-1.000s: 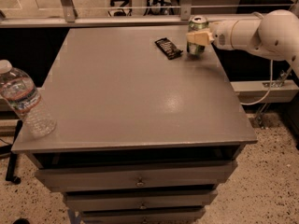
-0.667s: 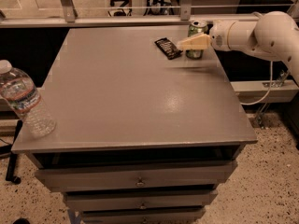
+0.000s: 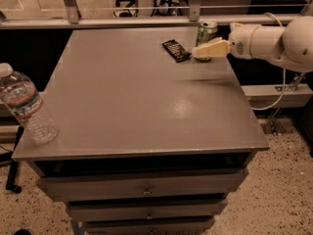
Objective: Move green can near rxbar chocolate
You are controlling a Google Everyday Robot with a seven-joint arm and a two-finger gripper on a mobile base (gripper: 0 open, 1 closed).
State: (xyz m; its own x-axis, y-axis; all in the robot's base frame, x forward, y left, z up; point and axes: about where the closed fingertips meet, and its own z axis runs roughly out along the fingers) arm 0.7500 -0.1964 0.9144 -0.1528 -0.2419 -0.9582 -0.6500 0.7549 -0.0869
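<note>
The green can, a small cylinder with a silver top, stood upright at the far right corner of the smooth grey desk. The pale gripper crossed its lower part; the jaws were open, not pinching it. The flat, dark-wrapped chocolate bar lay just left of it.

My gripper, smooth cream plastic (just in front of the green can, shiny metal), glossy-wrapped rxbar chocolate, smooth grey tabletop, faint sheen.
</note>
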